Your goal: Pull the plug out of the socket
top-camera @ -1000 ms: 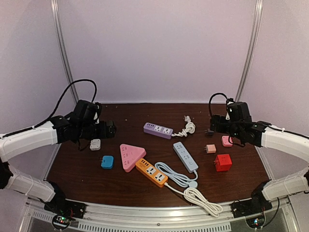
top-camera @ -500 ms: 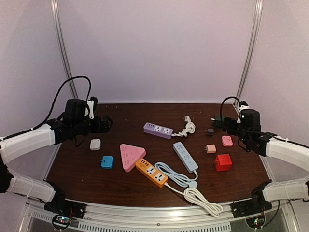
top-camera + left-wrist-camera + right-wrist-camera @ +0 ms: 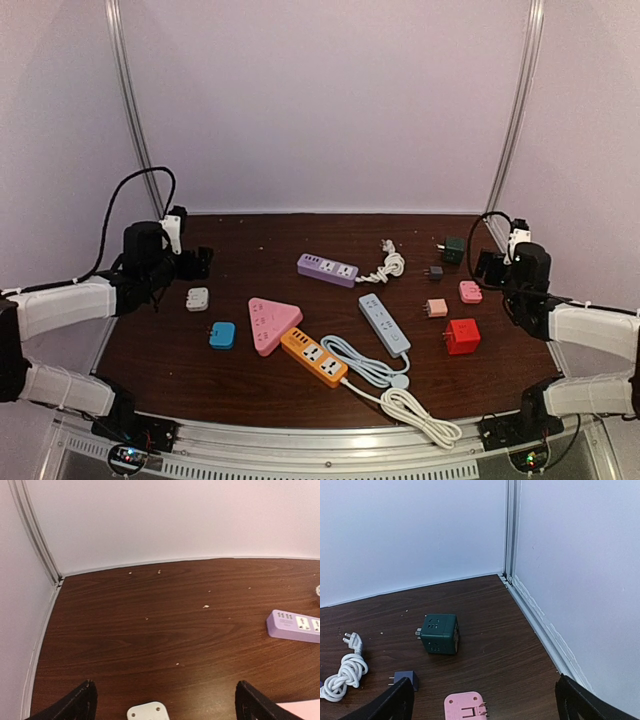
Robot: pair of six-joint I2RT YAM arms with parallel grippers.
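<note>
Several sockets lie on the brown table: a purple strip point(image 3: 327, 269) with a coiled white cord, a light blue strip point(image 3: 384, 324), an orange strip point(image 3: 313, 357) and a pink triangular block point(image 3: 271, 323). A white round plug point(image 3: 399, 380) lies on the table by the light blue strip's near end. I cannot tell whether any plug sits in a socket. My left gripper point(image 3: 195, 262) is open and empty at the far left, above a white adapter point(image 3: 147, 712). My right gripper point(image 3: 487, 266) is open and empty at the far right, above a pink adapter point(image 3: 465, 705).
A green cube point(image 3: 438, 633), a small dark plug point(image 3: 404, 679), a red cube point(image 3: 462, 336) and a peach adapter point(image 3: 436, 308) lie at the right. A blue cube point(image 3: 222, 335) lies at the left. A white cord coil point(image 3: 420, 415) is near the front. Walls close in both sides.
Both arms have drawn back toward the table's side edges. The right arm's move uncovered the green cube. Nothing on the table has moved.
</note>
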